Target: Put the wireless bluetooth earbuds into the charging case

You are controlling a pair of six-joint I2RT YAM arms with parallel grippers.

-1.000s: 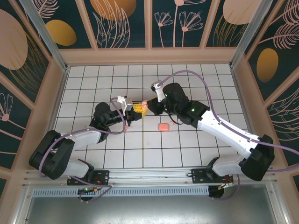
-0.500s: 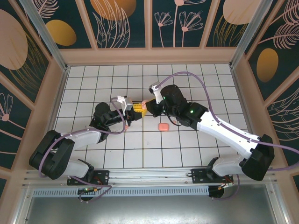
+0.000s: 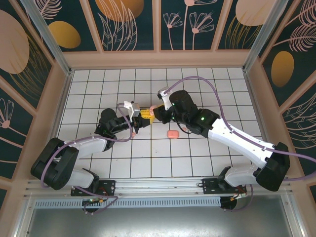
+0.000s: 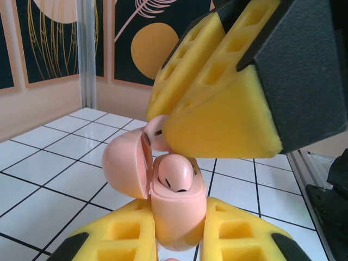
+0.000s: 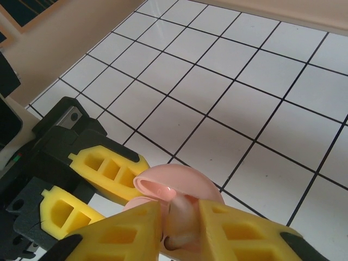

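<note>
Meeting above the middle of the tabletop [image 3: 197,163], my two grippers work one pink case between them. My left gripper [image 4: 176,239] is closed partway onto the case [image 4: 176,209], pinching its lower body upright, with the lid [image 4: 124,168] swung open toward 9 o'clock. A seated earbud [image 4: 175,174] fills one well. My right gripper [image 5: 181,231] is nearly closed, nipping the held earbud [image 4: 156,132] at its fingertips. That bud hangs at 11 o'clock of the seated one, touching the lid's inner face or just off it; I cannot tell which. A larger pink piece [image 3: 172,134] lies on the tiles at 5 o'clock of the grippers, apart from both.

The empty well is hidden behind the seated earbud and my own foam, so I judge the job half done and the second insertion not yet lined up. Pushing down from this spot could jam the held earbud against the lid or its hinge and fold the lid shut on it. A skewed push could twist the case in my left grip. Letting go early would send the bud down to the tabletop. My bulky right pads could also knock the seated earbud loose.
</note>
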